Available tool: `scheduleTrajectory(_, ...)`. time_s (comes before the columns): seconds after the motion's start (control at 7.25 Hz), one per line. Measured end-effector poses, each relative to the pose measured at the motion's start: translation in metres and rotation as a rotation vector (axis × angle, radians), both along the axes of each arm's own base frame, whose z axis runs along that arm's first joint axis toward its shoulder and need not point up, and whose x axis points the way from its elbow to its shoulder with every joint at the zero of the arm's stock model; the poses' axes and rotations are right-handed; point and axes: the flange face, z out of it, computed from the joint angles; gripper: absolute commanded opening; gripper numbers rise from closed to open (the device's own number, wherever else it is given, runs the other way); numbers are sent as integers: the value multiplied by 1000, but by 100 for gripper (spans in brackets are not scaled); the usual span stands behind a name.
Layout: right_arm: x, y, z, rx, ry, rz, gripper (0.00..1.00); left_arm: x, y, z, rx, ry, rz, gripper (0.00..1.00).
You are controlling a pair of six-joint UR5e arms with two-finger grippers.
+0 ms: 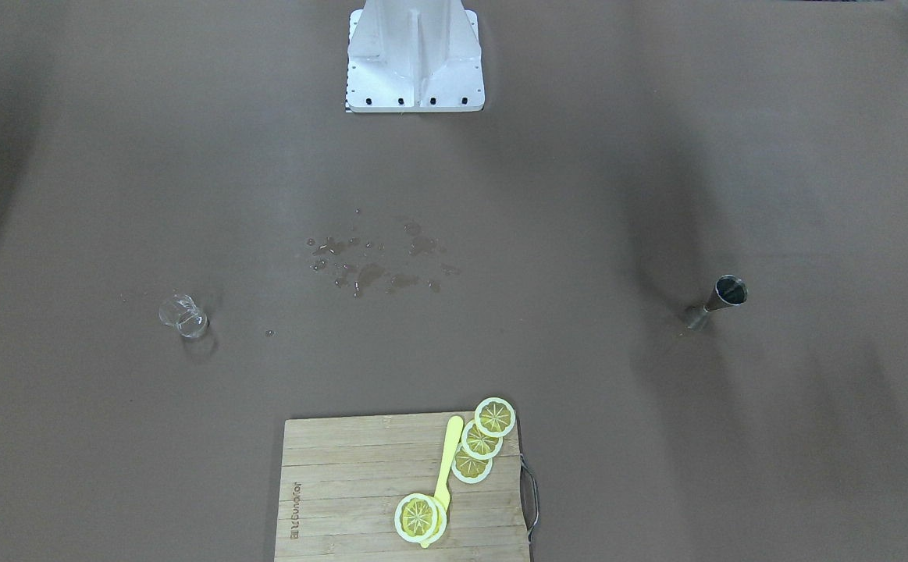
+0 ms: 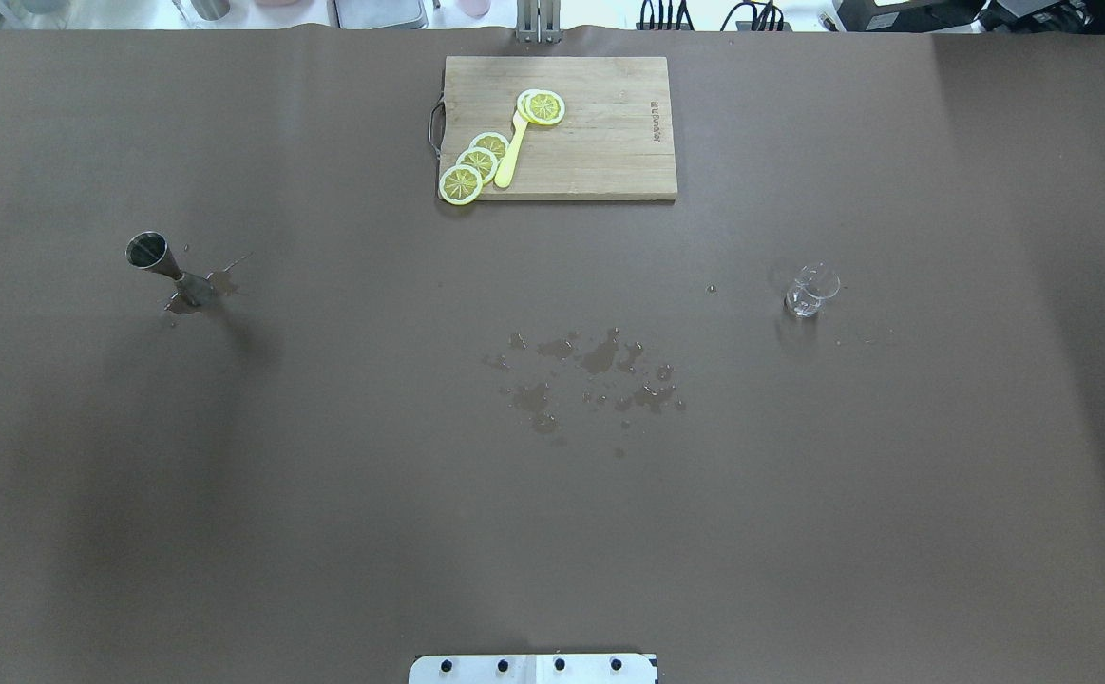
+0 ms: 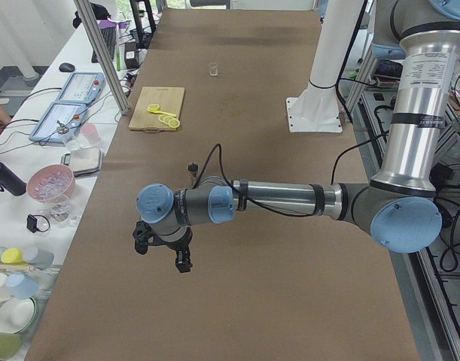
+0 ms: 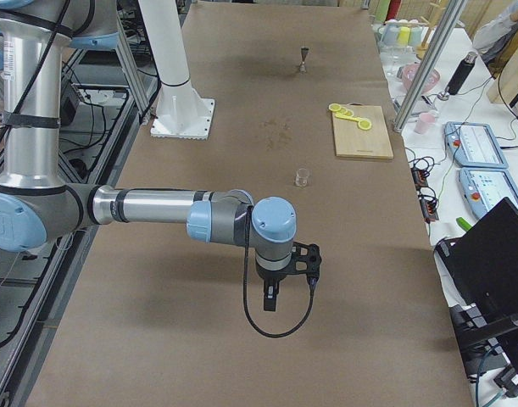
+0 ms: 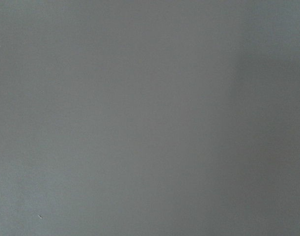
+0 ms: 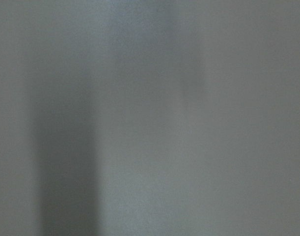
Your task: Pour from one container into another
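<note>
Clearly, your jigger (image 2: 161, 266) stands upright on the robot's left half of the table and the glass (image 2: 810, 290) stands upright on its right half, well apart, with wet spots (image 2: 590, 375) between them. Your left gripper (image 3: 169, 252) hangs beyond the jigger toward the table's left end, so you'd reach inward for it; the right gripper (image 4: 271, 301) likewise hangs outward of the glass. Only side views show either claw, so you cannot tell whether they are spread or pressed together.

We see steel jigger (image 2: 167, 269), hourglass-shaped, upright, open cup on top, well to robot's left of spill (image 2: 590, 375). We see small clear glass beaker (image 2: 810, 290), upright, well to spill's right.
</note>
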Motion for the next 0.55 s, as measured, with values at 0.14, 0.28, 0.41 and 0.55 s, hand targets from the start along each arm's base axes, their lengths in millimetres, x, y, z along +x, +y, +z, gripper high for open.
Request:
scheduleTrajectory(0.14, 0, 0, 0, 0, 0, 1, 100, 0, 3, 3, 3, 0, -2, 98)
scheduleTrajectory(0.28, 0, 0, 0, 0, 0, 1, 100, 0, 4, 5, 2, -1, -3, 98)
scheduleTrajectory(0.41, 0, 0, 0, 0, 0, 2, 100, 0, 5, 8, -2, -1, -3, 98)
scheduleTrajectory(0.55, 0, 0, 0, 0, -1, 2, 100, 0, 5, 10, -5, -1, -3, 98)
